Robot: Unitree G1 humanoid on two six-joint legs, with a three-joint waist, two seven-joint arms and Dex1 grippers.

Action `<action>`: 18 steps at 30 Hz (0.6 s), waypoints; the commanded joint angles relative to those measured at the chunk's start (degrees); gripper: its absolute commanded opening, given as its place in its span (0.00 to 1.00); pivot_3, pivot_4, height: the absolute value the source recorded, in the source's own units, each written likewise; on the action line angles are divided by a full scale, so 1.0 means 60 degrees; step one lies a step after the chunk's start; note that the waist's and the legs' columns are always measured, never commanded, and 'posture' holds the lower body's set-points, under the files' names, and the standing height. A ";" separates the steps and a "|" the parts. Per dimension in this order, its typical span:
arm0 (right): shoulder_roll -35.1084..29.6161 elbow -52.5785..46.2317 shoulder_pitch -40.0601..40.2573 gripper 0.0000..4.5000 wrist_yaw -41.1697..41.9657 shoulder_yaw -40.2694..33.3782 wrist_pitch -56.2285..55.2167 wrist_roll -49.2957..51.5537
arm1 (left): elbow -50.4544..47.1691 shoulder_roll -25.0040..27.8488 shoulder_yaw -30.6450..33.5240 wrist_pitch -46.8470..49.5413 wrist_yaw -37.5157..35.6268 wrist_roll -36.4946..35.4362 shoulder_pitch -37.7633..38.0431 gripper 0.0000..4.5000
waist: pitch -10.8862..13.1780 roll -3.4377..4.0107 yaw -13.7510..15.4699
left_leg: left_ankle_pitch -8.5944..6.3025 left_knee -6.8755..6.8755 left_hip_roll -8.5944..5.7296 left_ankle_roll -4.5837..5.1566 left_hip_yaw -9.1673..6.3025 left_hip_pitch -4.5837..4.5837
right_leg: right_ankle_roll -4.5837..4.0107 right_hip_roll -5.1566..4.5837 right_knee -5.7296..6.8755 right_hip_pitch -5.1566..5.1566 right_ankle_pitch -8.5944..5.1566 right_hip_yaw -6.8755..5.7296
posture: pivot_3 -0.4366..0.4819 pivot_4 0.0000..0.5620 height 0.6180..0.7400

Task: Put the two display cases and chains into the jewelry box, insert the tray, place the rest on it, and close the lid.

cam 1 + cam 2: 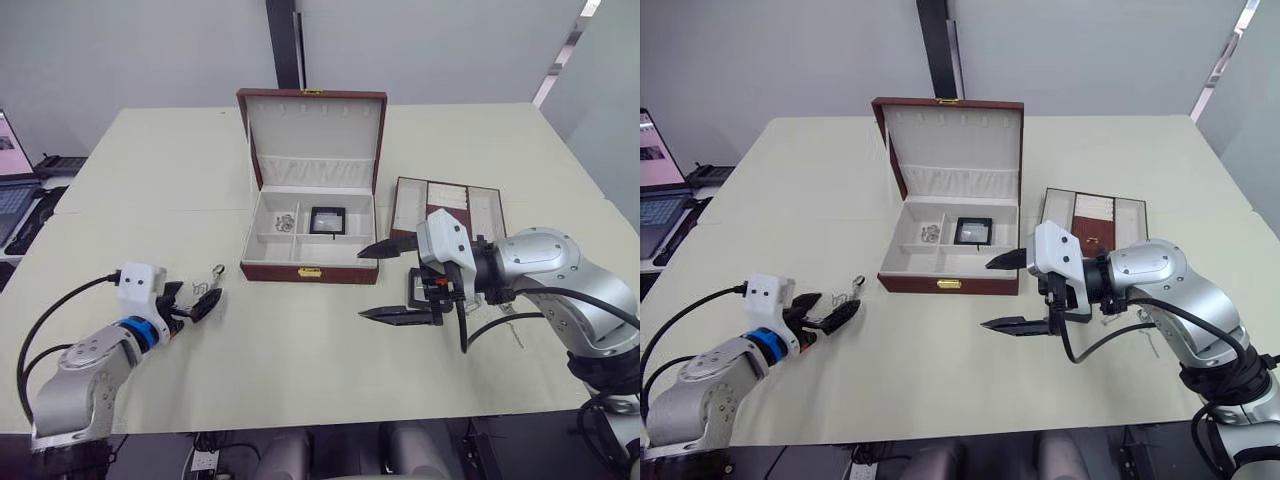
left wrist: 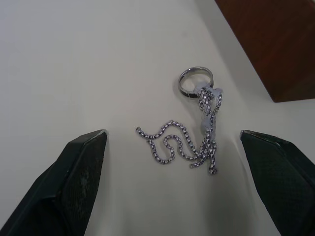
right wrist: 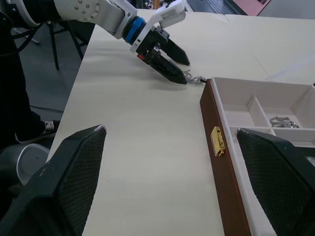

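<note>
Inside jewelry box: one display case | one chain

My left claw had matt black fingers with a fine cross-hatched texture. The chain before it was bright, polished metal, its ring glossy. The tabletop looked smooth, matt cream. The jewelry box was glossy reddish-brown wood, cream cloth inside, with a shiny gold clasp.
</note>
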 commanded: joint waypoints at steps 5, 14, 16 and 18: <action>0.0028 -0.0396 -0.0024 1.00 -0.0172 -0.0122 -0.0049 0.0021 | 0.0527 0.0080 -0.0483 -0.0285 -0.0128 0.0428 -0.0244 0.81 | -0.0002 0.0003 0.0015 | 0.0000 0.0000 0.0000 0.0000 -0.0003 0.0001 | 0.0000 -0.0003 0.0001 0.0000 0.0000 0.0001 | 0.48 0.27 1.00; 0.0008 -0.0505 -0.0002 1.00 -0.0268 -0.0131 0.0069 0.0081 | 0.1235 0.0163 -0.0676 -0.0417 -0.0497 0.0512 -0.0653 0.23 | -0.0004 0.0007 0.0061 | 0.0000 0.0001 -0.0004 0.0000 -0.0003 0.0001 | 0.0001 -0.0007 0.0001 0.0003 0.0000 -0.0001 | 0.48 0.27 1.00; -0.0008 -0.0594 0.0047 1.00 -0.0307 -0.0159 0.0133 0.0111 | 0.1282 0.0226 -0.0661 -0.0504 -0.0603 0.0520 -0.0706 0.11 | -0.0004 0.0008 0.0061 | 0.0000 0.0001 -0.0004 0.0000 -0.0003 0.0001 | 0.0001 -0.0007 0.0001 0.0003 0.0000 -0.0001 | 0.48 0.27 1.00; -0.0021 -0.0684 0.0101 1.00 -0.0368 -0.0198 0.0203 0.0137 | 0.1148 0.0319 -0.0517 -0.0668 -0.0773 0.0446 -0.0624 0.01 | -0.0004 0.0008 0.0057 | 0.0000 0.0001 -0.0003 0.0000 -0.0005 0.0001 | 0.0001 -0.0008 0.0000 0.0003 0.0000 -0.0002 | 0.48 0.27 1.00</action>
